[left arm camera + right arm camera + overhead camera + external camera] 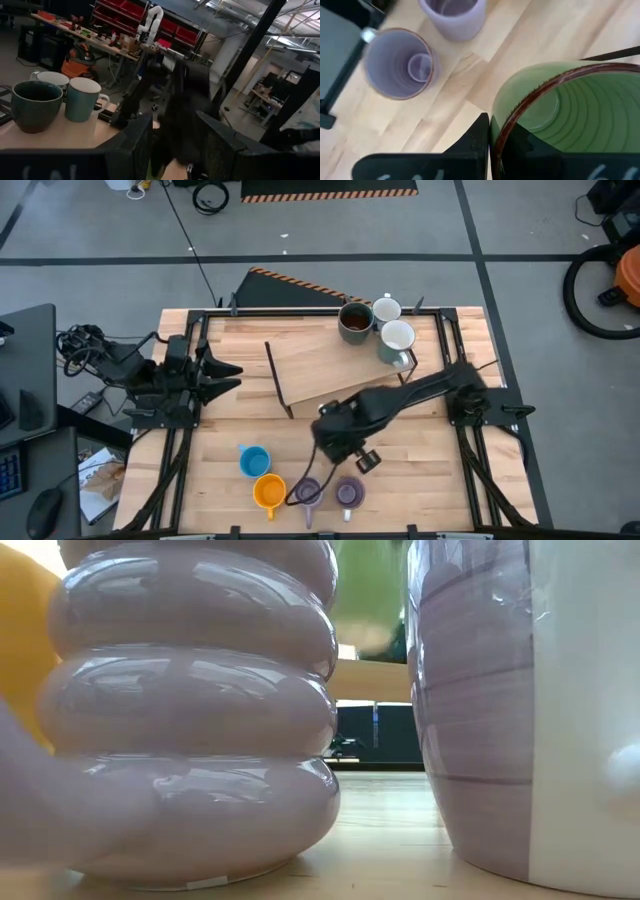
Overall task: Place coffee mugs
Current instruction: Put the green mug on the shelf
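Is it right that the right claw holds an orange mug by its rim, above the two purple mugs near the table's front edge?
Not quite: the mug is green, not orange. The right wrist view shows the right claw shut on the rim of the green mug, above the two purple mugs. The orange mug stands on the table.

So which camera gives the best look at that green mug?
The right wrist view: the green mug is large in it, its rim pinched in the right gripper. From overhead the arm hides it; the low view shows only a green blur behind the purple mugs; the left wrist view shows just a sliver.
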`<state>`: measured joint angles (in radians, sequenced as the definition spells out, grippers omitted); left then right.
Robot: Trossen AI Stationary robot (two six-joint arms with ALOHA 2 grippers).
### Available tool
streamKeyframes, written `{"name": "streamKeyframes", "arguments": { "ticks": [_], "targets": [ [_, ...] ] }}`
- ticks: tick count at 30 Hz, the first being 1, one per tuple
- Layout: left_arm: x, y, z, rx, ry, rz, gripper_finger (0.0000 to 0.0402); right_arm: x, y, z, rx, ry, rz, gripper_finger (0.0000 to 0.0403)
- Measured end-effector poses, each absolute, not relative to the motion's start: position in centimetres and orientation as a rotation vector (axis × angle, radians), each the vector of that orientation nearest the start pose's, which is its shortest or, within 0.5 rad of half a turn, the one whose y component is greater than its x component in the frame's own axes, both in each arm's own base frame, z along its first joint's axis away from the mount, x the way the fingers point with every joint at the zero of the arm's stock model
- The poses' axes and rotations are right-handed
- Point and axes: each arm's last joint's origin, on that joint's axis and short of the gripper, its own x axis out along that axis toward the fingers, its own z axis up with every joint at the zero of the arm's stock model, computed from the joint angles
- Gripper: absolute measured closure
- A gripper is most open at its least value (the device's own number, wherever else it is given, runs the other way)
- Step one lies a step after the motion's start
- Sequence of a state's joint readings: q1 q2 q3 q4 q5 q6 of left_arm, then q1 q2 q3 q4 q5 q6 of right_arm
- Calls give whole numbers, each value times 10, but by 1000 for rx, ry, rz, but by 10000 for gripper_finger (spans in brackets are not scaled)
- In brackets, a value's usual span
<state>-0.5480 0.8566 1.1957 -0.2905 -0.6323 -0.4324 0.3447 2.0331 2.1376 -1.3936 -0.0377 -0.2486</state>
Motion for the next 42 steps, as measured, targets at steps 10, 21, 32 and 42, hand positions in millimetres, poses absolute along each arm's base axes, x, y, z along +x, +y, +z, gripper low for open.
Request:
{"name": "streamKeyframes", "arguments": {
  "ticks": [10,21,32,42],
  "targets": [
    [136,-62,445,-423,-64,114,251,349,96,389,-433,1095,300,368],
    [136,-59,445,-424,-82,208,251,352,43,410,-417,1059,231,372],
    [136,-58,445,-429,-90,252,251,374,-11,384,-427,1158,261,369],
    [138,-60,444,-431,-84,252,251,389,-20,353,-500,1309,285,368]
  ]
}}
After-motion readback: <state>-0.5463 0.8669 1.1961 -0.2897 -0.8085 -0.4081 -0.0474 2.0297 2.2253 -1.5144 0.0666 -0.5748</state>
